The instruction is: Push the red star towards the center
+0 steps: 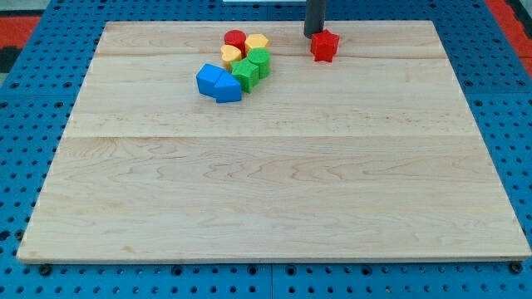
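The red star lies near the top of the wooden board, right of the middle. My tip stands just up and left of the star, touching or almost touching its upper left edge. The dark rod rises from there out of the view's top.
A cluster of blocks sits left of the star: a red round block, two yellow blocks, two green blocks and two blue blocks. Blue pegboard surrounds the board.
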`<state>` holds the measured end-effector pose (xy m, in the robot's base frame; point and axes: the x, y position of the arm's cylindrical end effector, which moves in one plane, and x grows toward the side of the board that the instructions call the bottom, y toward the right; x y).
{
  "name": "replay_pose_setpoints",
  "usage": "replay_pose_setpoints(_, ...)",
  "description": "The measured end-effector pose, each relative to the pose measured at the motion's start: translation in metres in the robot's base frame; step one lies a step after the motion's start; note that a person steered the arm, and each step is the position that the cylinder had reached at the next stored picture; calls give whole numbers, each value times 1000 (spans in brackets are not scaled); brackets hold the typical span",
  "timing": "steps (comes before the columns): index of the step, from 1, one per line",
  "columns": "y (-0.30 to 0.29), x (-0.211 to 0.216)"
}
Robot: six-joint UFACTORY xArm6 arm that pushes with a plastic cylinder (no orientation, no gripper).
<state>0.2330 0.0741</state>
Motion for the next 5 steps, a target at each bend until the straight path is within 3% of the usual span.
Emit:
replay_pose_setpoints(1,-5,8)
replay_pose_setpoints(4,15,-41)
replay_pose_setpoints(5,31,7)
